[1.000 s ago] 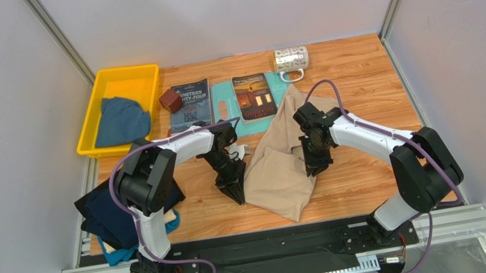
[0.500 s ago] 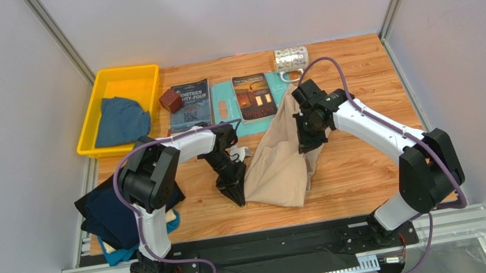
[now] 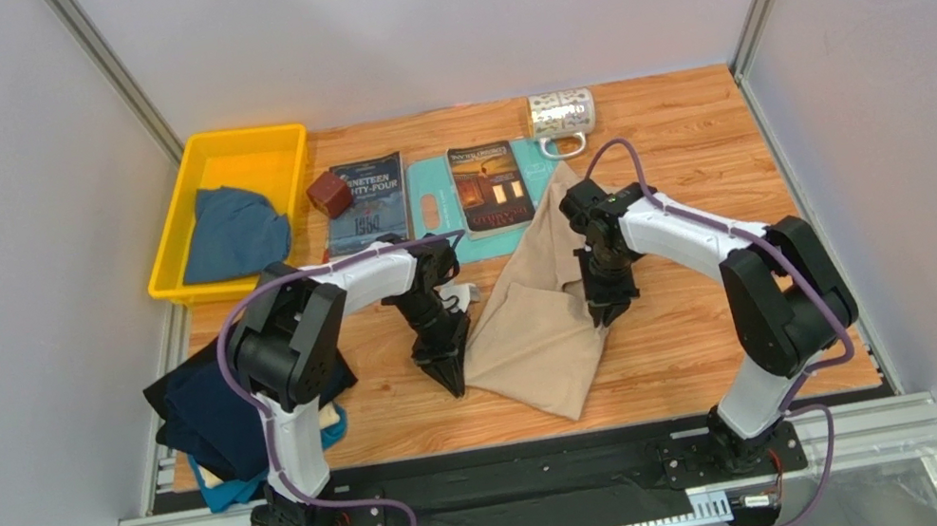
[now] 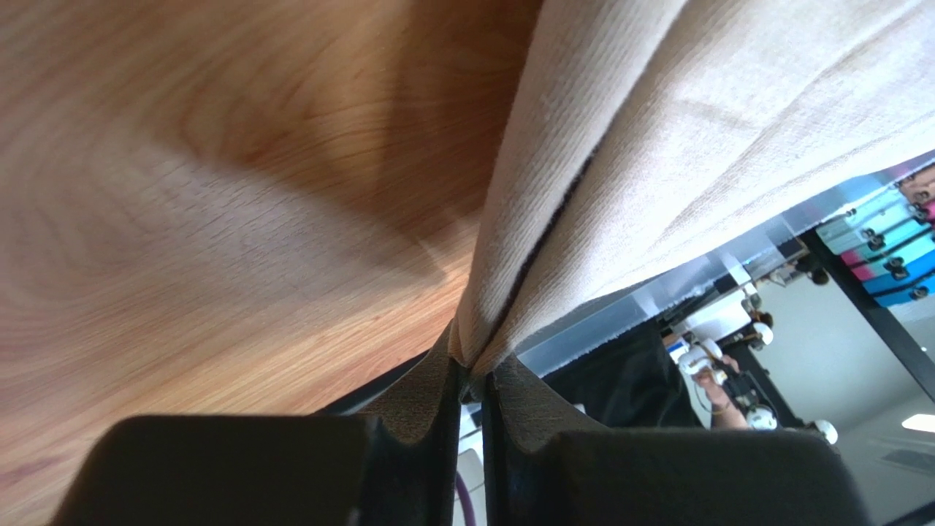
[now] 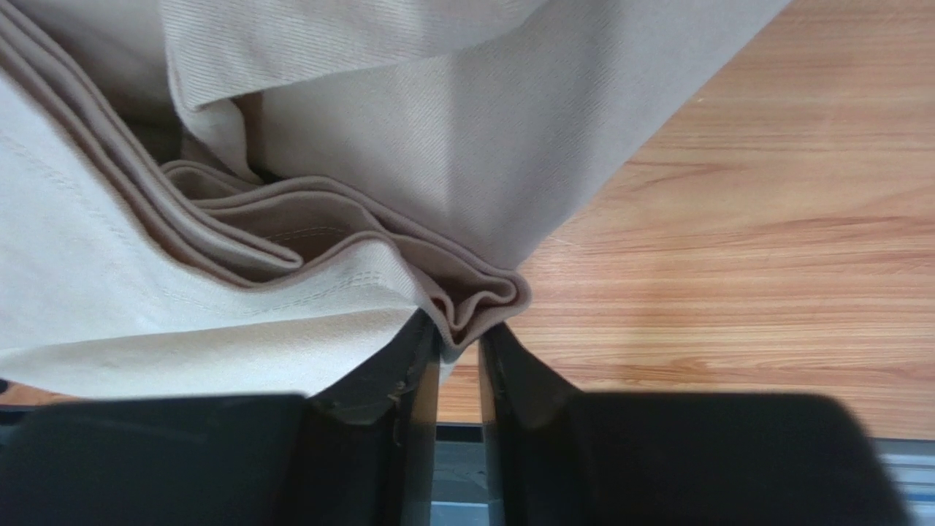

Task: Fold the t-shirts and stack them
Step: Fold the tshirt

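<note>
The beige t-shirt (image 3: 538, 313) lies partly folded between my two grippers on the middle of the table. My left gripper (image 3: 454, 376) is shut on its left edge, and the pinched cloth (image 4: 571, 186) shows in the left wrist view above the gripper (image 4: 472, 378). My right gripper (image 3: 603, 309) is shut on a folded bunch of its right edge (image 5: 472, 301), with the gripper (image 5: 461, 345) just below it. A dusty blue shirt (image 3: 229, 233) lies in the yellow bin (image 3: 265, 141). Dark navy (image 3: 209, 413) and teal (image 3: 228, 493) shirts hang over the table's left front edge.
Two books (image 3: 365, 200) (image 3: 487, 185) lie at the back, the right one on a light-teal board (image 3: 432, 212). A small brown block (image 3: 329, 195) sits by the bin. A white patterned mug (image 3: 561, 115) lies on its side at the back.
My right gripper lifted the shirt's right edge up and back, then came down and forward again, a little behind where it began. The left gripper stayed almost still.
</note>
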